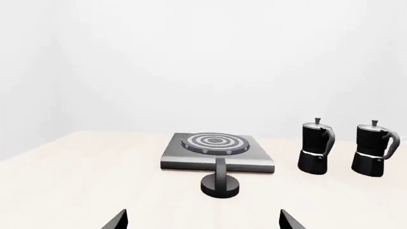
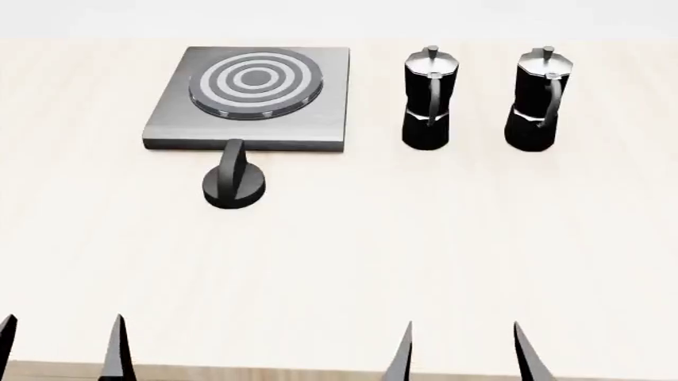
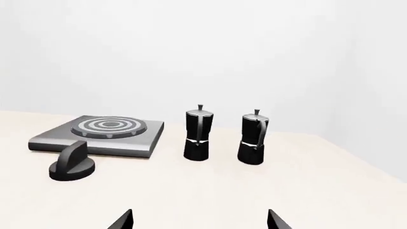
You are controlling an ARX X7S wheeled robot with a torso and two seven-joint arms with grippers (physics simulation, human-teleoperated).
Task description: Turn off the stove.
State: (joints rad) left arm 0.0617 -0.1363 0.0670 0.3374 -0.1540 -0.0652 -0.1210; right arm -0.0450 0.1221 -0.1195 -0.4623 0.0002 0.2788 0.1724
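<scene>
Hovering open, both grippers [image 2: 60, 349] [image 2: 461, 353] face the stove [image 2: 170, 119].

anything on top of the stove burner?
No. The burner on the stove is bare, rings fully visible. Both moka pots stand on the table beside it. What's under the slab is hidden.

Your path across the counter [image 2: 350, 262] to the knob [image 2: 233, 184] is open; the 2 moka pots [image 2: 479, 99] stand well right of it.
</scene>
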